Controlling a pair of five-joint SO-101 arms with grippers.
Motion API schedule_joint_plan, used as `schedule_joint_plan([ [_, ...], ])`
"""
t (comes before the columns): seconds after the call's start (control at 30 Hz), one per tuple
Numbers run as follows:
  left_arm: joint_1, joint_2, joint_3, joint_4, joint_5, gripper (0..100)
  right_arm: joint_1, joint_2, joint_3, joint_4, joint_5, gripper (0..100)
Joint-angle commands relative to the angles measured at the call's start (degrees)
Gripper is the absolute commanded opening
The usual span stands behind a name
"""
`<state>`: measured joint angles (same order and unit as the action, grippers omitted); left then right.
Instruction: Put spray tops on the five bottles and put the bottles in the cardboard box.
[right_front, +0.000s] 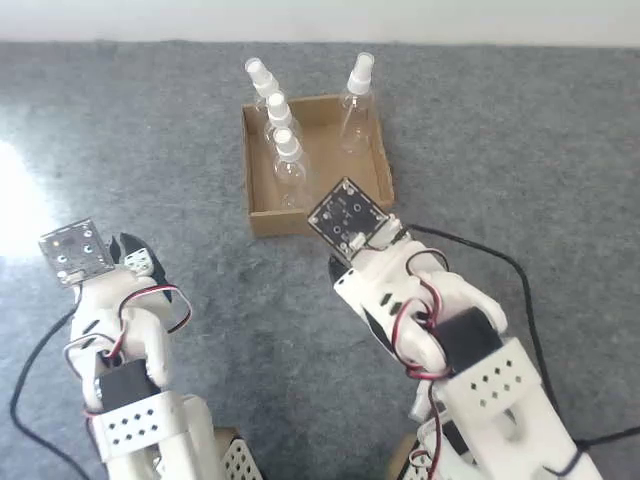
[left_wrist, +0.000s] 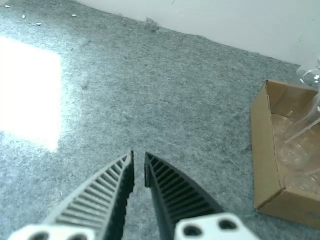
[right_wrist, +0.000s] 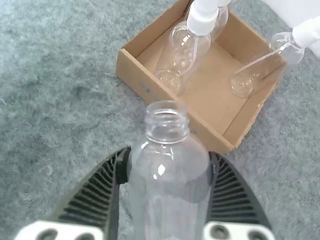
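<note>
My right gripper (right_wrist: 167, 155) is shut on a clear bottle (right_wrist: 167, 170) with an open neck and no spray top, held upright just short of the cardboard box (right_wrist: 135, 75). Inside the box (right_front: 262, 222) stand several clear bottles with white spray tops, such as one near the front (right_front: 288, 160) and one at the back right corner (right_front: 358, 95). My left gripper (left_wrist: 139, 162) is shut on nothing and sits low over the grey carpet, well left of the box (left_wrist: 262, 150). In the high view it is at the lower left (right_front: 130, 250).
Grey carpet (right_front: 500, 150) covers the whole table. A white wall runs along the far edge (left_wrist: 225, 20). Black cables (right_front: 520, 290) trail beside the right arm. A bright light patch (left_wrist: 25, 90) lies on the carpet at the left.
</note>
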<state>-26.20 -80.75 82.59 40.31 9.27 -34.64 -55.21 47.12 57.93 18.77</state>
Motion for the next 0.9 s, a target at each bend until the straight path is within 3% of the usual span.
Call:
schedule_joint_plan([
  [0.0, 0.26, -0.70, -0.22, -1.67, -0.44, 4, -0.31, -4.26, 0.35, -1.45, -0.62, 10.8],
  [0.47, 3.34, -0.70, -0.22, -1.58, -0.53, 4, -1.01, -7.60, 9.23, -10.86, -0.70, 10.8],
  [0.87, 3.25, -0.79, -1.10, -1.67, -0.35, 4, -4.44, -10.86, 10.64, -10.86, -0.70, 10.8],
])
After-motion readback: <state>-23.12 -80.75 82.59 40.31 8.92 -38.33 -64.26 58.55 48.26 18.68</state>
